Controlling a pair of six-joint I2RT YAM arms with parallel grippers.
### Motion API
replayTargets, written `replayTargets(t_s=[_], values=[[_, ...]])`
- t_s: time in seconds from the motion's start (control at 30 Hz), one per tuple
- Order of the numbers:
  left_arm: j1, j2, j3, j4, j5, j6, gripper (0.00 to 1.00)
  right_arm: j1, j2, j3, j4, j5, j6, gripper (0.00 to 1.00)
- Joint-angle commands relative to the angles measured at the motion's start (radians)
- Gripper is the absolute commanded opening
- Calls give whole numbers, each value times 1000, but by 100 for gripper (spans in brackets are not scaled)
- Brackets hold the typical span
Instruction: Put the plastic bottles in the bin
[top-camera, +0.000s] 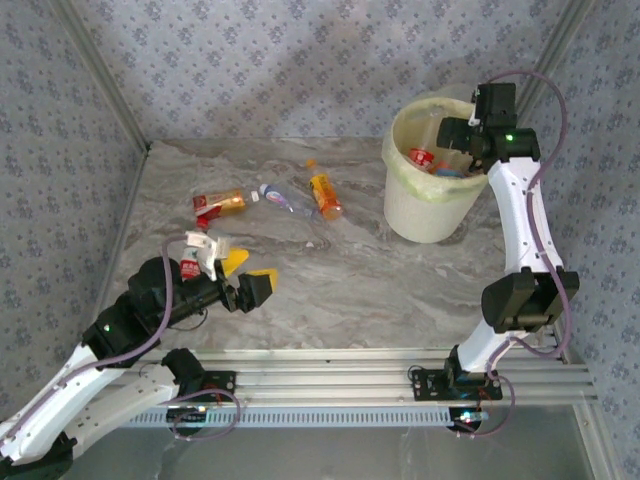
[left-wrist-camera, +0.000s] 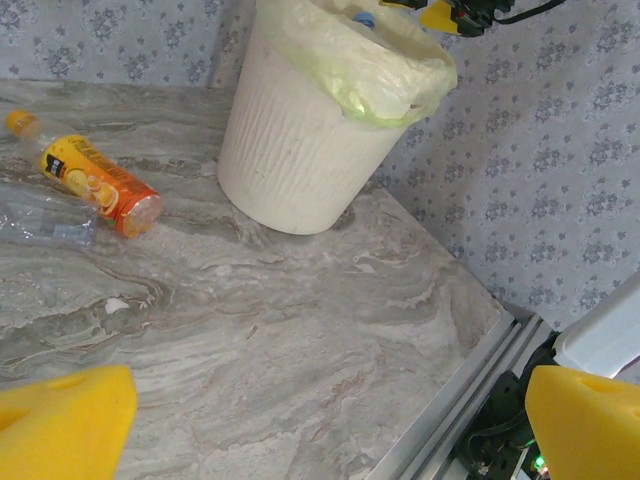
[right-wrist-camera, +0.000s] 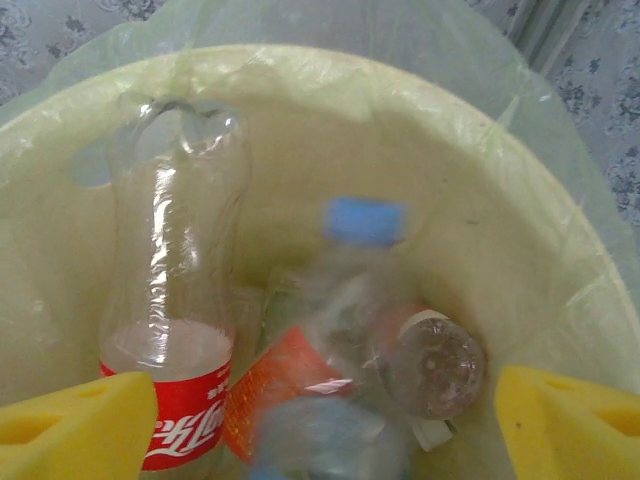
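The grey marbled table before me carried the white bin at its far right. Left of it lay an orange bottle, a clear bottle just beside that, and a red-labelled bottle further left. Nearer me lay another bottle, partly hidden.

Bare table centre, bottles strewn far left, bin blocking far right
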Motion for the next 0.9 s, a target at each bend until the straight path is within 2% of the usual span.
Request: replayTargets(t_s=[0.0,0.23,0.47,0.7,0.87], values=[[-7,2,41,-36,-26,25,100,-2,-11,4,-22,-32,1,94],[-7,17,70,-113,-78,39,100,9,-98,-31,-5,-58,10,94],[-6,61,112,-260,-202,67,100,67,-293,-238,92,-189,57,94],[18,149,155,-387,-331,79,100,190,-511,-501,186,-301,143,97],[120,242,155,-449,-333,82,100,306,-628,-692,289,-379,237,100]])
